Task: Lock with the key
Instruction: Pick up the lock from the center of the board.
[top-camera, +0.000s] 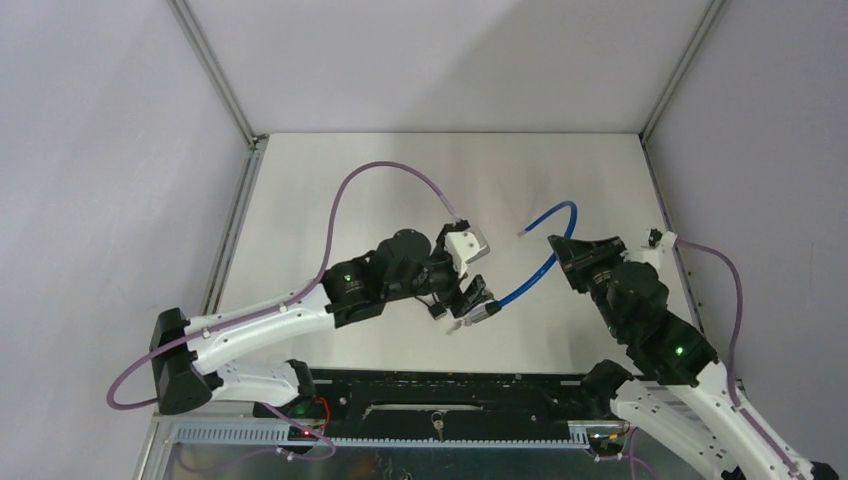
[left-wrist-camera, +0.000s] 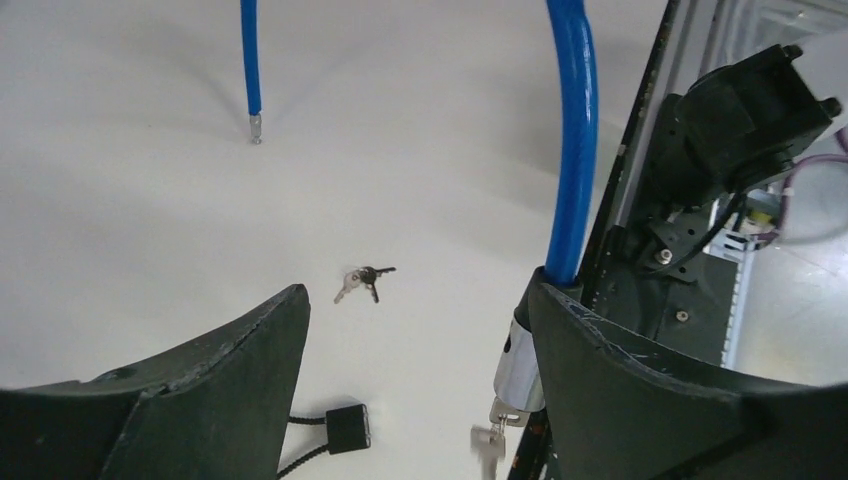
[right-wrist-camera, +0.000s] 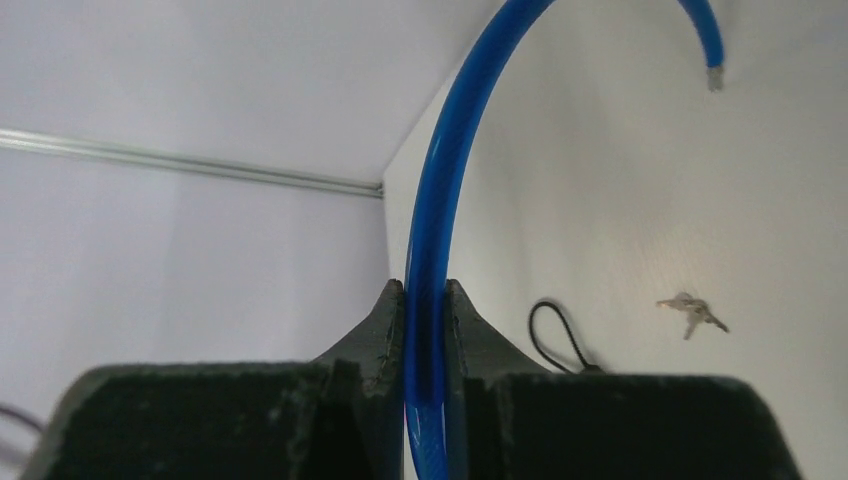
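A blue cable lock (top-camera: 545, 262) arches over the table, its bare free end (top-camera: 520, 232) hanging in the air. My right gripper (right-wrist-camera: 424, 290) is shut on the cable (right-wrist-camera: 440, 200) partway along it. The chrome lock cylinder (left-wrist-camera: 520, 365) sits at the cable's other end, against the inner face of my left gripper's right finger. A key (left-wrist-camera: 505, 412) is stuck in the cylinder and a second key (left-wrist-camera: 488, 445) dangles from it. My left gripper (left-wrist-camera: 418, 300) is open, its jaws wide apart and holding nothing.
A loose bunch of keys (left-wrist-camera: 362, 280) lies on the white table. A black padlock with a cable shackle lies near my left finger. A black rail (top-camera: 450, 390) runs along the near edge. Aluminium posts (top-camera: 215, 70) frame the walls.
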